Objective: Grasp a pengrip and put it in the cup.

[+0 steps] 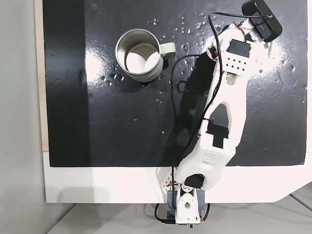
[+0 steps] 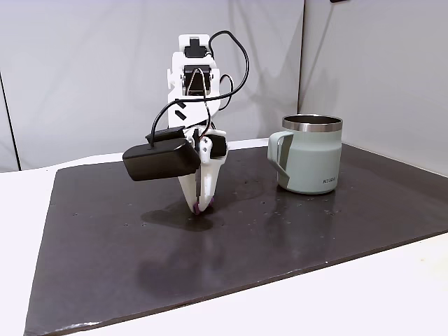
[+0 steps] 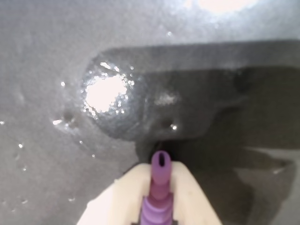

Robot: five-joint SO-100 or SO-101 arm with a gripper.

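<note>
Pengrip (image 3: 161,185): pinched lengthwise between the end effector's (image 2: 200,205) pale fingers, tip poking out, low over the dark mat (image 2: 280,231), apparently just gripped for carrying. Cup (image 2: 308,154): upright, well apart, mouth open to receive it. Arm: folded over, wrist pointing steeply down at the table.

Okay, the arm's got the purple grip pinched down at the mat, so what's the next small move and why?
Probably a straight lift. The wrist view shows the pengrip clamped between the tool's pale fingers, and a fixed view shows the tips down at the black mat. The cup stands apart to the right there, its rim well above the tips, so height should come before any swing toward it.
</note>
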